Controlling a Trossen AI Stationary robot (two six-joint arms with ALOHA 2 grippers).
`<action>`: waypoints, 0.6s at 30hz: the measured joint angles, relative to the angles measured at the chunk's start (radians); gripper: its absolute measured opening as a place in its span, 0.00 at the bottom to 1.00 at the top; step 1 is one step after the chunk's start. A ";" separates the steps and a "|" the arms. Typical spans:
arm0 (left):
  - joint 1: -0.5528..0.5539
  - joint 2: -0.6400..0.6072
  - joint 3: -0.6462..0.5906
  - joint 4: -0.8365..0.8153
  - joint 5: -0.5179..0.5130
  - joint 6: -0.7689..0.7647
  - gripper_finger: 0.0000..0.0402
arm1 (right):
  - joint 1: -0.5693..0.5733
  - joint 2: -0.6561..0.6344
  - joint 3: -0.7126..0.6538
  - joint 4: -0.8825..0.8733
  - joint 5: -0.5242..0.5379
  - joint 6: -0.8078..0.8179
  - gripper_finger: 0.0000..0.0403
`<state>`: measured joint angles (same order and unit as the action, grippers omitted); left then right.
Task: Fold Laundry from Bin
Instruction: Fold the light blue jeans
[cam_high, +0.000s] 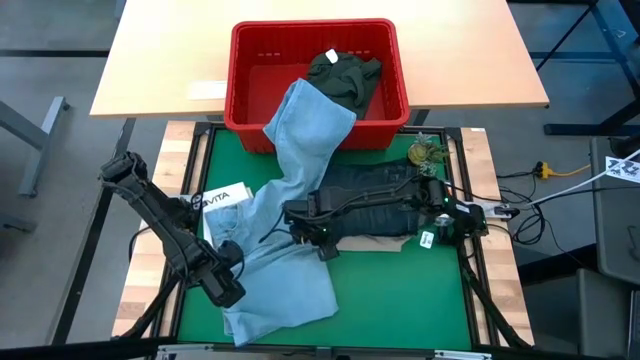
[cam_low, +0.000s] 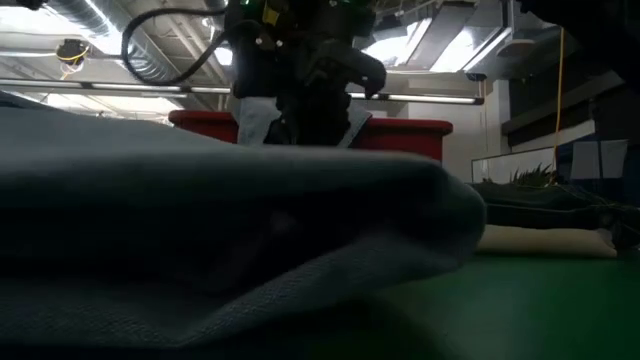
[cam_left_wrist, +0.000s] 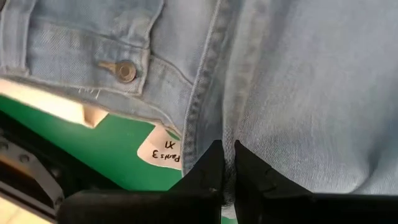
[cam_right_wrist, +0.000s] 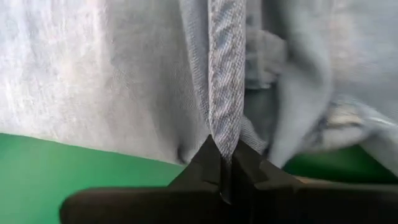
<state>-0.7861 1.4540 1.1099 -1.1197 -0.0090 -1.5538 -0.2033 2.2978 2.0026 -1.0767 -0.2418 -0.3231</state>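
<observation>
High view: left gripper (cam_high: 228, 290) and right gripper (cam_high: 300, 222) both pinch light blue jeans (cam_high: 285, 270); one leg hangs over bin (cam_high: 250, 130) front rim, may drag bin when pulled.

Light blue jeans (cam_high: 280, 250) spread crumpled on green mat, one leg draped up over front rim of red bin (cam_high: 320, 85). Dark olive-green piece (cam_high: 343, 72) bunched inside bin, back right. Dark navy jeans (cam_high: 375, 205) folded on beige trousers (cam_high: 385, 243), right of blue pair.
</observation>
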 joint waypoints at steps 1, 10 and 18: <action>0.003 0.000 0.000 0.001 -0.007 0.021 0.03 | -0.001 -0.008 0.000 0.003 0.016 0.003 0.02; 0.026 0.061 0.000 -0.018 -0.033 0.117 0.06 | -0.006 -0.019 -0.002 0.037 0.216 0.035 0.05; 0.029 0.157 0.000 -0.048 -0.007 0.117 0.07 | -0.006 -0.014 -0.002 0.045 0.231 0.031 0.06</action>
<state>-0.7570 1.6108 1.1099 -1.1674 -0.0158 -1.4372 -0.2092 2.2841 2.0010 -1.0321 -0.0105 -0.2916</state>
